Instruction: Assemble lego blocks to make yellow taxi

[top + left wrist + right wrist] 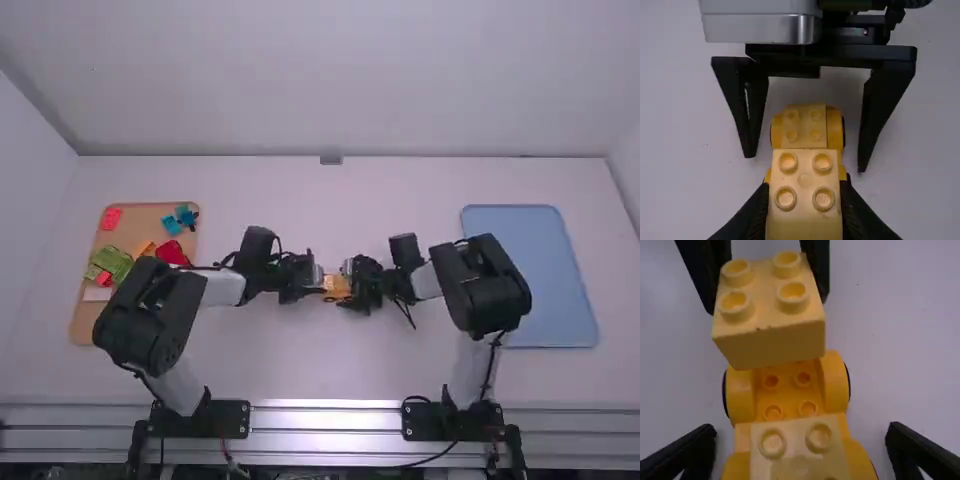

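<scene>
Left claw (319, 284) pinches a yellow block (805, 220) — spread right claw (352, 286) straddles the wheeled base (740, 396).

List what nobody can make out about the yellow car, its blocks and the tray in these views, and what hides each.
- Left wrist view: the held block covers the car's nearer part; the bottom edge cuts off that block.
- Right wrist view: the held block covers the car's far end; the bottom edge cuts off the mounted block.
- High view: studs too small; left arm covers part of the tray.
</scene>
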### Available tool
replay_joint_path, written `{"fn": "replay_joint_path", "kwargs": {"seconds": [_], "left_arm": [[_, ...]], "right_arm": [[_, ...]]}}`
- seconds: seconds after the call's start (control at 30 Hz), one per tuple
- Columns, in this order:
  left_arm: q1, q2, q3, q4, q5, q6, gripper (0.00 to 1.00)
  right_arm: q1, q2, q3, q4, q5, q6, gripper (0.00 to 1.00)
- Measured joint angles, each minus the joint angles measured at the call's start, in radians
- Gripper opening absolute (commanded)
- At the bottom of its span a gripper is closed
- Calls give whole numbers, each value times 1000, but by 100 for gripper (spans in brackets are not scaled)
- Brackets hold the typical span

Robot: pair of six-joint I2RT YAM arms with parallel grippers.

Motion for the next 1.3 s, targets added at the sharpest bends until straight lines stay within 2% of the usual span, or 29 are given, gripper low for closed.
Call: {"fn": "replay_joint_path", "kwargs": {"seconds": [0.13,0.33,1.13,1.2,1.23,1.27,1.3], "left_arm": [[-3,20,25,-26,0,-19,2],[-4,45,72,-58,4,-29,2],[-42,97,91,-104,-19,-9,4],[-42,97,91,-104,-19,-9,13],[-42,97,91,-104,-19,-9,34],[-42,97,91,-103,-19,-9,66],[-42,97,91,-100,-19,-4,80]], "right_arm": [[0,0,-16,6,-7,-14,63],[-3,0,-21,11,-18,-28,53],[-3,0,-25,1,-33,-55,52],[-3,0,-25,0,-33,-54,52],[-3,0,-25,1,-33,-55,53],[-3,0,-25,1,-33,-55,53],[-3,0,-25,0,-34,-55,53]]}}
